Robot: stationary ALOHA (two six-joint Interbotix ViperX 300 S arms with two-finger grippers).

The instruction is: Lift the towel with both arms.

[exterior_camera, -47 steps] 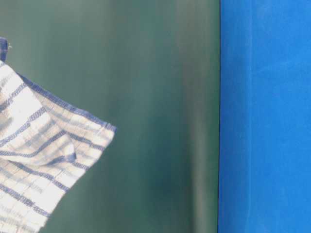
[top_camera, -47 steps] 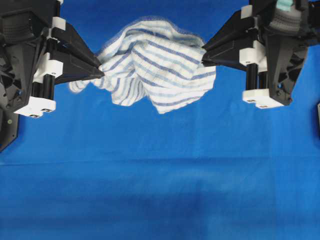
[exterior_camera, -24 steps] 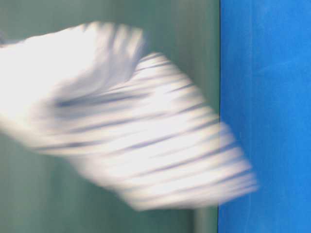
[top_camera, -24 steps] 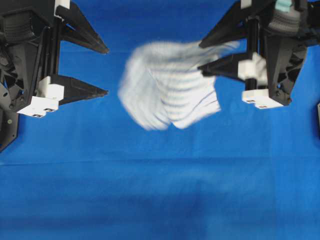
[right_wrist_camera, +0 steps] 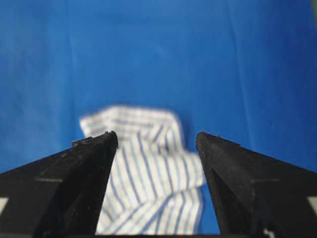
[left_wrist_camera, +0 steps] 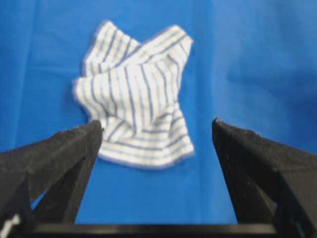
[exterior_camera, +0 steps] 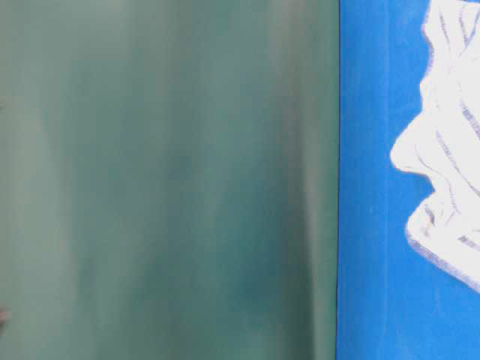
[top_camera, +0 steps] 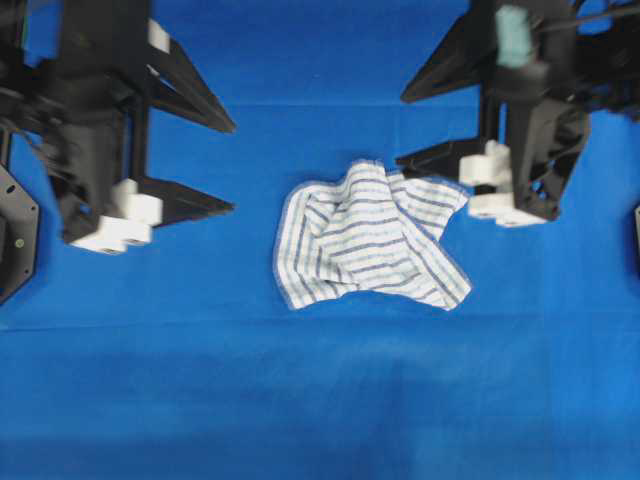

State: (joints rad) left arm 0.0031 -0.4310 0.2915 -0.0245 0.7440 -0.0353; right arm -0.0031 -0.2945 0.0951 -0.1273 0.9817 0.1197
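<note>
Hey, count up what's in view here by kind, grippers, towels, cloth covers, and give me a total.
Grippers: 2, the left gripper and right gripper, both open.
Towels: 1, the striped towel, crumpled.
Blue cloth covers: 1, the blue cloth.
Total: 4

overhead: straight down, both arms | table-level: close, edge-on, sideways | wrist cams: forward-down between each end effector's fingers | shared by all: towel (top_camera: 370, 235) on blue table (top_camera: 300, 400)

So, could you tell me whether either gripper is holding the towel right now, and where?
Nothing is held. The left gripper and right gripper are both open, and the towel lies crumpled on the blue cloth.
</note>
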